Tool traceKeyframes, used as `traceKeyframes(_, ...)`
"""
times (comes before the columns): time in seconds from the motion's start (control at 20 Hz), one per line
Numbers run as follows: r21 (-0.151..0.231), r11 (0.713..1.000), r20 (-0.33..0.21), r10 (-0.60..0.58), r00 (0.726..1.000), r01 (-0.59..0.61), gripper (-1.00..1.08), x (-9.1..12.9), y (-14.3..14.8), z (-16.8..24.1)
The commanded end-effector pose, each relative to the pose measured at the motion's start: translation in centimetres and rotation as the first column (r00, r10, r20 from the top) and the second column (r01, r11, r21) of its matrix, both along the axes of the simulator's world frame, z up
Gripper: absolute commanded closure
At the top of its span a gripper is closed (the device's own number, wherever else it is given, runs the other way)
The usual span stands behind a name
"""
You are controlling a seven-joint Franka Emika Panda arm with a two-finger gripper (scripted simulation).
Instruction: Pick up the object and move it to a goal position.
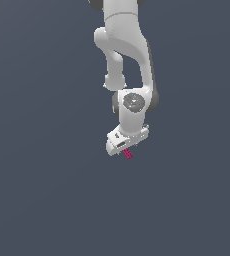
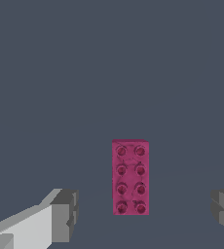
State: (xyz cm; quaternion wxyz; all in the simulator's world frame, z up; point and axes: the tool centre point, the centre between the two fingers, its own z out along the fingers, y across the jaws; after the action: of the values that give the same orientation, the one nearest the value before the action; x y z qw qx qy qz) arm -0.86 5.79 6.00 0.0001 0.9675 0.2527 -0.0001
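The object is a small magenta-pink oblong brick (image 2: 130, 177) with two rows of studs on top, lying flat on the dark grey surface. In the exterior view the brick (image 1: 128, 153) peeks out just below the white hand. My gripper (image 2: 143, 214) is open, and the brick lies between its two grey fingertips (image 2: 65, 214), nearer one than the other, touching neither. In the exterior view the gripper (image 1: 122, 149) hangs over the brick and its fingers are mostly hidden by the hand.
The white arm (image 1: 127, 65) comes down from the top of the exterior view. The plain dark grey surface (image 1: 47, 190) fills the rest of both views. No goal marker shows.
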Motion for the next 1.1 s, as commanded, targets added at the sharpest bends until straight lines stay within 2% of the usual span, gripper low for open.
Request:
traceKeyframes(0.0, 0.0, 1.0, -0.001, 0.001, 1.0, -0.001, -0.92, 0.0, 0.0, -0.6)
traceKeyframes(0.4, 0.0, 1.0, 0.0, 0.005, 1.0, -0.005, -0.92, -0.1, 0.0, -4.2)
traceKeyframes(0.65, 0.0, 1.0, 0.0, 0.005, 1.0, -0.005, -0.92, 0.0, 0.0, -4.8)
traceKeyframes(0.7, 0.0, 1.0, 0.0, 0.005, 1.0, -0.005, 1.08, 0.0, 0.0, -4.8)
traceKeyframes(1.05, 0.0, 1.0, 0.0, 0.005, 1.0, -0.005, 1.08, 0.0, 0.0, -4.8)
